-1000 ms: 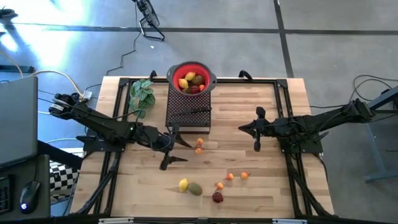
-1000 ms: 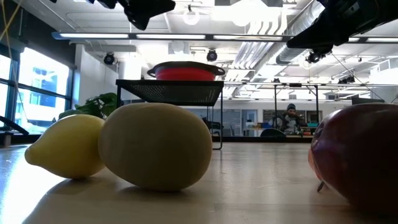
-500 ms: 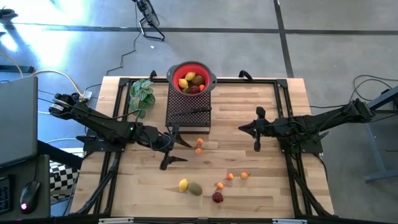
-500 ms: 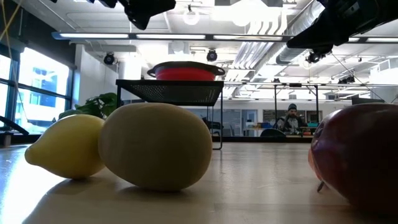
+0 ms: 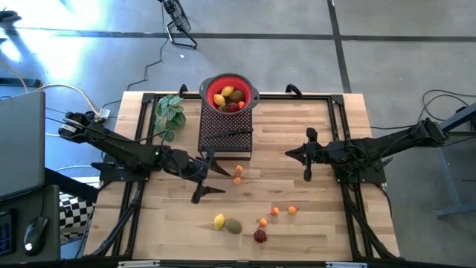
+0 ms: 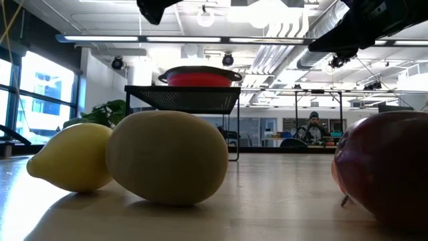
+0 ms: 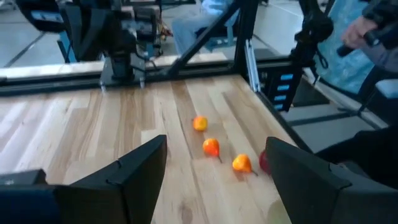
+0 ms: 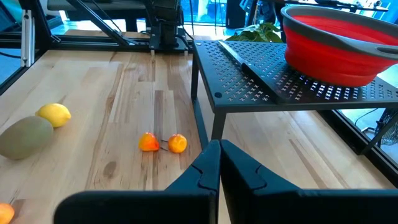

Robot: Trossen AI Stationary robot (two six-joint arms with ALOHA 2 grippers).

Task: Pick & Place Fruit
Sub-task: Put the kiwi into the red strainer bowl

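Observation:
Loose fruit lies on the wooden table [image 5: 312, 223]: two small orange ones [image 5: 238, 175] in the middle, and near the front edge a yellow lemon [image 5: 219, 221], an olive-green fruit [image 5: 233, 225], a dark red one [image 5: 260, 236] and three small orange ones [image 5: 274, 212]. More fruit sits in the red bowl [image 5: 229, 94]. My left gripper [image 5: 210, 181] hovers open just left of the two middle orange fruits, with nothing between its fingers [image 7: 124, 177]. My right gripper [image 5: 307, 158] hangs shut above the table's right half, and its shut fingers [image 8: 219, 158] point toward the two orange fruits [image 8: 163, 143].
The red bowl stands on the far end of a black perforated rack [image 5: 225, 132], where a black-handled knife [image 5: 239, 132] also lies. A green leafy plant [image 5: 170, 112] is at the far left. Black frame rails [image 5: 338, 119] run along the table's sides. People sit beyond the table [image 7: 373, 37].

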